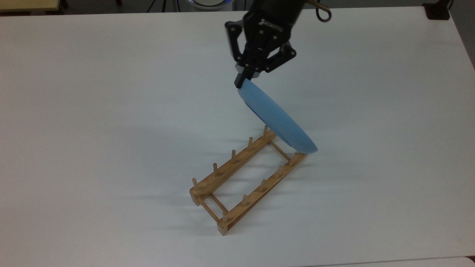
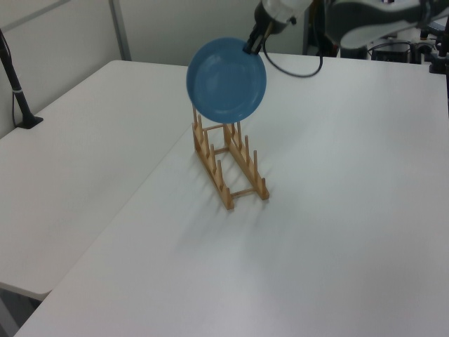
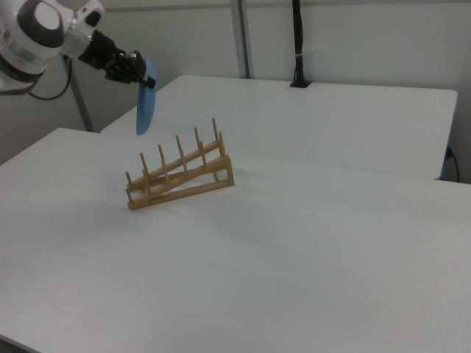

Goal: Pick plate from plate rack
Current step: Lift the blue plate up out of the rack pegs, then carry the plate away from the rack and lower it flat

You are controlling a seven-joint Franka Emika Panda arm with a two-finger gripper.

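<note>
The round light-blue plate (image 1: 276, 118) hangs in the air, clear of the wooden plate rack (image 1: 245, 181). My black gripper (image 1: 243, 79) is shut on the plate's upper rim. In the left view the plate (image 2: 226, 79) faces the camera above the rack's (image 2: 228, 165) far end, held at its top right edge by the gripper (image 2: 251, 46). The right view shows the plate (image 3: 145, 99) edge-on, hanging from the gripper (image 3: 141, 73) to the left of and above the rack (image 3: 180, 176). The rack holds nothing between its pegs.
The rack stands on a wide white table (image 1: 92, 111). A second white table (image 2: 63, 161) adjoins it on the left view's left, with a black post (image 2: 15, 91) clamped to it. A black object (image 1: 438, 11) sits at the top view's far right corner.
</note>
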